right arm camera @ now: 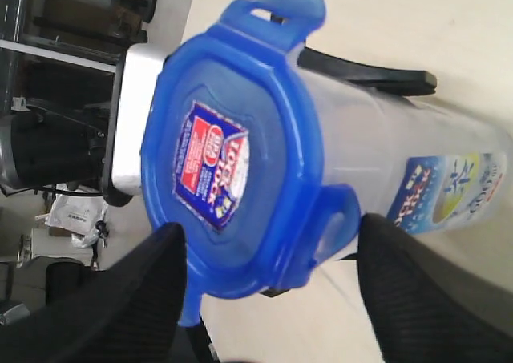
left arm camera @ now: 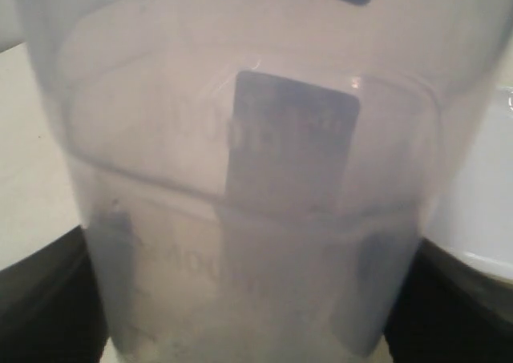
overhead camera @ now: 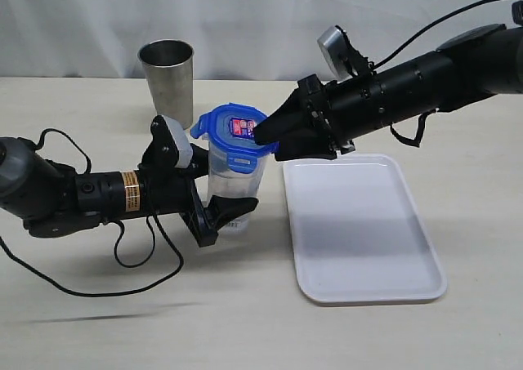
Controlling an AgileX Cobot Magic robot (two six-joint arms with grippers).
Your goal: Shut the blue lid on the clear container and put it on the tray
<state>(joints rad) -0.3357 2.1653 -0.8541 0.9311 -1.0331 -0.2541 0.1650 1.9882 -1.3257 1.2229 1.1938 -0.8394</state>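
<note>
Left gripper [overhead camera: 229,213] is clamping the clear container [overhead camera: 235,192] low on its body. In the left wrist view the container wall [left arm camera: 256,179] is filling the picture, with a dark finger [left arm camera: 48,299] pressing at either side. Right gripper [overhead camera: 263,133] is hanging at the near edge of the blue lid [overhead camera: 233,133] with its jaws part open and gripping nothing. In the right wrist view the fingers [right arm camera: 136,299] are standing either side of one lid flap [right arm camera: 333,219].

Lid is sitting on the container mouth. At least two flaps are sticking outward rather than lying flat against the wall, so I am judging the lid placed but not yet latched. The remaining flaps are not showing clearly.

Container is standing upright on the table [overhead camera: 82,321], just beside the tray [overhead camera: 359,223] and not on it. A steel tumbler [overhead camera: 167,80] is standing behind, apart from both.

Left to do, as I read it: press the flaps down, then carry the closed container across onto the tray.
</note>
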